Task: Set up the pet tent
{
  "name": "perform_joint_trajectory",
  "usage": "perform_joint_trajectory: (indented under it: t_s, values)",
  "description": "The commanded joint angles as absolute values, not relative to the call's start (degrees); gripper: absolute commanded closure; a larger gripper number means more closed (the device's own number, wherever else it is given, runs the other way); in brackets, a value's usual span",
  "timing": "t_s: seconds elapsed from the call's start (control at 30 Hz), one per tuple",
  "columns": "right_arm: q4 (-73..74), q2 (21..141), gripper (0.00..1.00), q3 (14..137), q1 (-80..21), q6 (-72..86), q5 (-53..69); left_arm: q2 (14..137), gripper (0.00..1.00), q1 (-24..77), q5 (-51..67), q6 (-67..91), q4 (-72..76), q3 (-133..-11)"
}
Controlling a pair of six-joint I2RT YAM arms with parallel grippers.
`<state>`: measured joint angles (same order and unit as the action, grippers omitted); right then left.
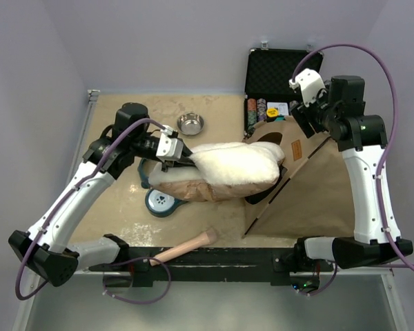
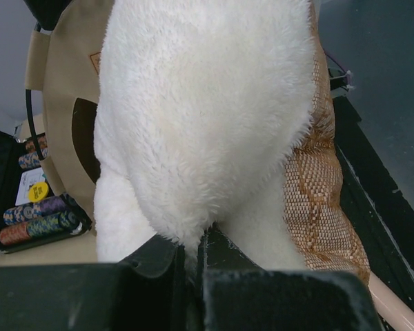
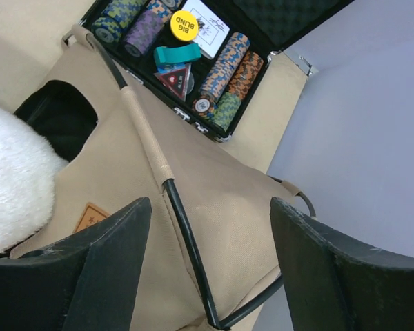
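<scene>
Single legible text
"BIG BLIND" on the yellow disc (image 3: 184, 25) in the black case (image 3: 290, 21); the pet tent (image 3: 214, 193) patch (image 3: 90, 217) is unreadable.

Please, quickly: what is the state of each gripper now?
Left gripper: closed on the white pillow.
Right gripper: open, holding nothing, above the pet tent.

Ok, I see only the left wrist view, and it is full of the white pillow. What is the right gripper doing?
Observer: The right gripper is open over the pet tent. A dark pole runs between its fingers, not gripped.
Operator: Is the pillow inside the tent?
Observer: No. From the top view, only the far end of the white pillow reaches the opening of the tent. Most of it lies outside.
</scene>
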<state>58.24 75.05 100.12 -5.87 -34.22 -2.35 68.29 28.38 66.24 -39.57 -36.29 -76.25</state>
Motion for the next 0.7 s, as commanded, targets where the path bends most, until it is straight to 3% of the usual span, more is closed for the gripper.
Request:
perform_joint_trajectory:
  t_s: [0.0,0.2,0.37,0.43,0.47,0.67]
  values:
    - [58.0,73.7,0.30,98.5,-5.1,-37.2,1.4,68.7,1.00,30.1,64.7,-39.5,-25.2,-74.4]
    - [57.9,73.9,0.40,96.6,-4.7,-37.8,3.9,72.1,1.00,30.3,62.0,-36.6,-19.9,-72.5]
    - [57.2,74.0,0.71,94.3,-4.4,-38.7,4.5,76.1,1.00,30.3,59.8,-28.8,-15.8,-72.1]
    - [57.1,73.7,0.93,94.3,-4.3,-38.8,5.4,78.5,1.00,30.5,57.6,-25.2,-15.9,-72.9]
    - [56.9,73.5,0.98,94.3,-4.3,-38.7,5.7,79.7,1.00,30.6,56.2,-23.3,-16.2,-73.3]
    - [56.3,72.2,1.00,93.2,-4.3,-39.5,8.5,91.3,1.00,33.9,50.2,-10.6,-23.1,-79.8]
